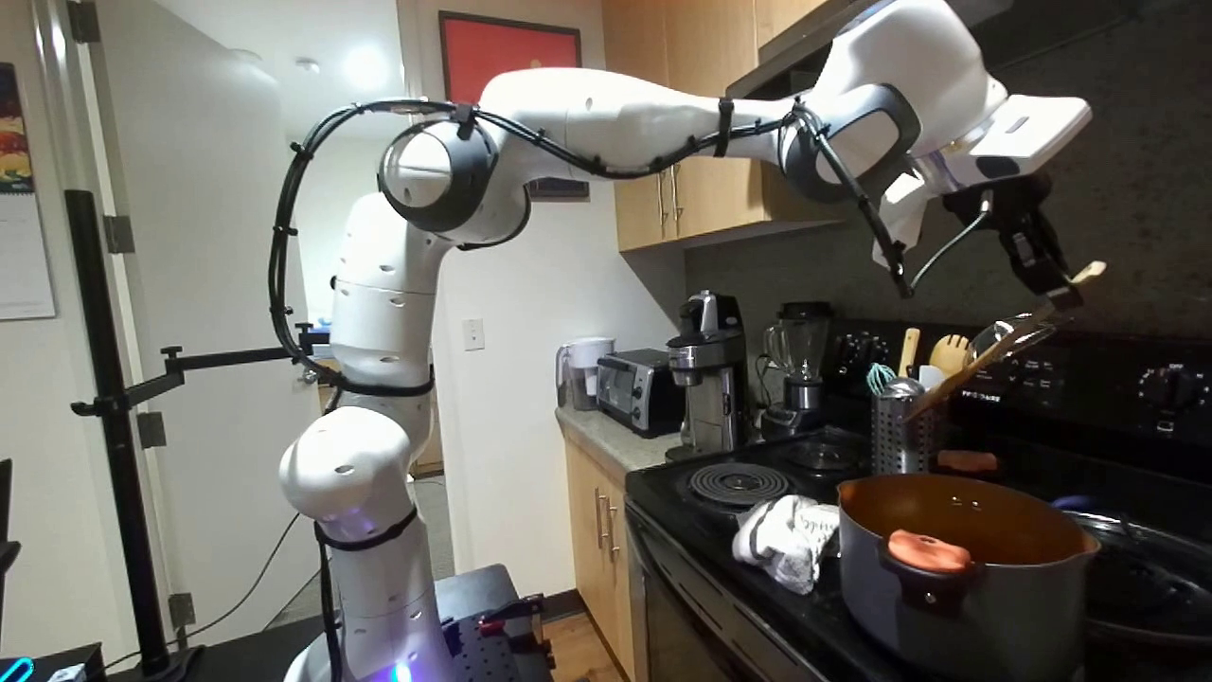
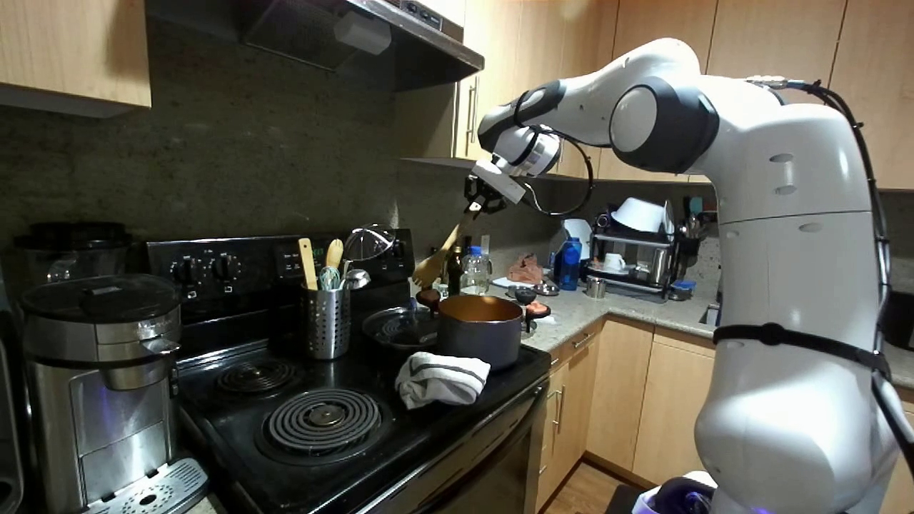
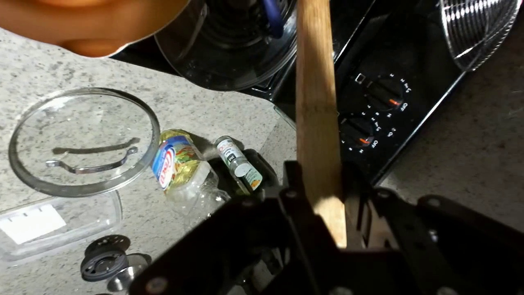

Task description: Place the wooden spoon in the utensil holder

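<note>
The wooden spoon (image 2: 451, 240) is gripped near the end of its handle by my gripper (image 2: 480, 203). It slants downward with its broad end lowest. In the wrist view the spoon's handle (image 3: 316, 94) runs between the two dark fingers, and its broad end is beyond the top edge. The utensil holder (image 2: 328, 327), a perforated metal cylinder with several utensils in it, stands upright at the back of the stove. In an exterior view the spoon (image 1: 985, 358) overlaps the utensil holder (image 1: 898, 438), but elsewhere it hangs clearly apart, to one side and higher.
A wide pot (image 2: 480, 344) with orange inside sits beside the holder, a towel (image 2: 441, 380) in front of it. A glass lid (image 2: 400, 327) lies behind the pot. Bottles (image 3: 239, 162) stand on the counter below my gripper. A coffee maker (image 2: 107, 385) and range hood (image 2: 400, 43) flank the stove area.
</note>
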